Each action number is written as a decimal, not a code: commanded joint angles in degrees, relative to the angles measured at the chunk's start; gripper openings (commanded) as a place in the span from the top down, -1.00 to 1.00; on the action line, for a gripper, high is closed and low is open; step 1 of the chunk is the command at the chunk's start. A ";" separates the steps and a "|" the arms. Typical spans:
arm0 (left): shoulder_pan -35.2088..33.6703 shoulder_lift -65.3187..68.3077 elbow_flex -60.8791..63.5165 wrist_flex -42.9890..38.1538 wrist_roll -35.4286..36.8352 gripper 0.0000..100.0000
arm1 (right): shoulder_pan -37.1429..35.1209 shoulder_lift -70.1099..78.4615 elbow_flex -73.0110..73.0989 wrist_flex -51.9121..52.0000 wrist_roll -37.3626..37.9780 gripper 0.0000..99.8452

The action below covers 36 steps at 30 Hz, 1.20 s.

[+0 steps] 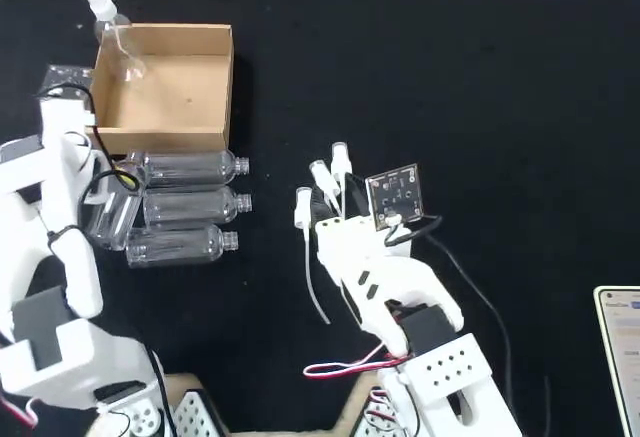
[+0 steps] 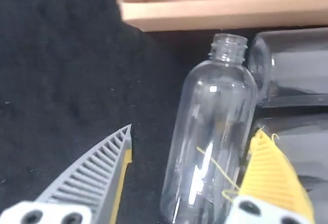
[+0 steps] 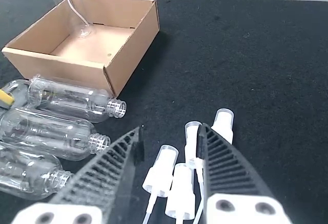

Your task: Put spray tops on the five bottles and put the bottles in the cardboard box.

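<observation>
At the left of the desk, the left pincer is straddling an uncapped bottle, its jaws wide and the grey one apart from it. Just beyond, the cardboard box is holding one capped bottle in its far corner, and three open bottles are lying against its near wall. Further right, the right pincer is partly open over loose spray tops.
</observation>
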 commanded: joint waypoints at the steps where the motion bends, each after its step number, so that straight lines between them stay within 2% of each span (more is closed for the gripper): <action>1: 1.80 1.58 -3.56 -1.05 -0.44 0.32 | -0.35 -1.01 -1.45 -1.85 -0.09 0.66; 17: 4.18 8.35 -3.12 -0.79 -0.44 0.33 | -0.26 -1.01 -1.36 -1.49 -0.09 0.66; 21: 4.26 8.26 -2.86 1.32 -1.32 0.58 | -0.26 -1.01 -1.27 -1.49 -0.09 0.66; 25: 4.26 8.00 -3.30 6.95 -8.18 0.76 | -0.26 -1.01 -1.27 -1.41 -0.09 0.66; 30: -2.42 2.90 -6.73 14.77 -11.96 0.77 | -0.35 -1.01 -0.75 -1.76 -0.09 0.66; 36: -13.41 -4.66 -3.74 17.67 -19.43 0.77 | -0.44 -1.01 -0.75 -1.76 -0.09 0.66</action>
